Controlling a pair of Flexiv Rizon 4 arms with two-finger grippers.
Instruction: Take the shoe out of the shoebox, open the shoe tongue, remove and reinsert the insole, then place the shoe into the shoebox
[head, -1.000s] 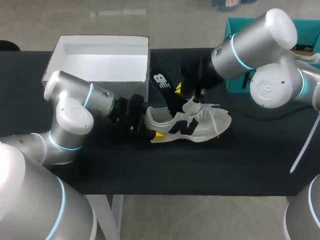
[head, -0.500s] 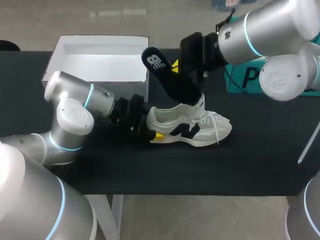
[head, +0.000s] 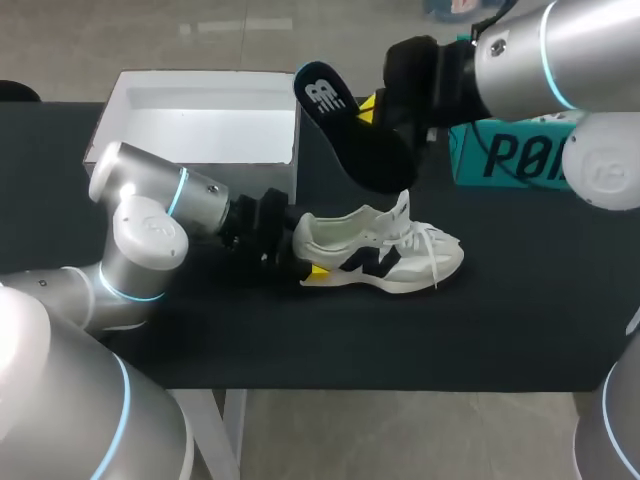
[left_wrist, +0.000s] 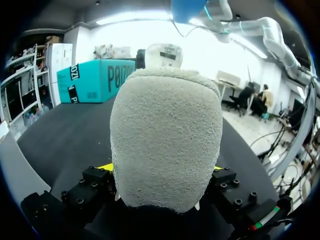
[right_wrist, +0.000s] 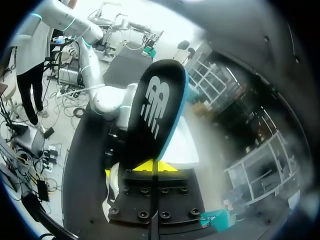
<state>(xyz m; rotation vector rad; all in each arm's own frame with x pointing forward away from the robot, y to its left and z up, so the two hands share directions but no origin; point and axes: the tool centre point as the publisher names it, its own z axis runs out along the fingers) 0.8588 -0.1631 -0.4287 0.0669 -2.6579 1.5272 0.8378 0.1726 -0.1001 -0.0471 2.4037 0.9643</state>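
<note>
We are gripping the shoe by its heel in our left hand; our right hand is grasping the insole, up above the shoe.

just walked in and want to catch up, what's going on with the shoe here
The left gripper clamps the heel of the white shoe, which stands on the table beside the open shoebox. The right gripper holds the black insole in the air just above the shoe. The insole looks out; reinserting it is not yet done.
</note>
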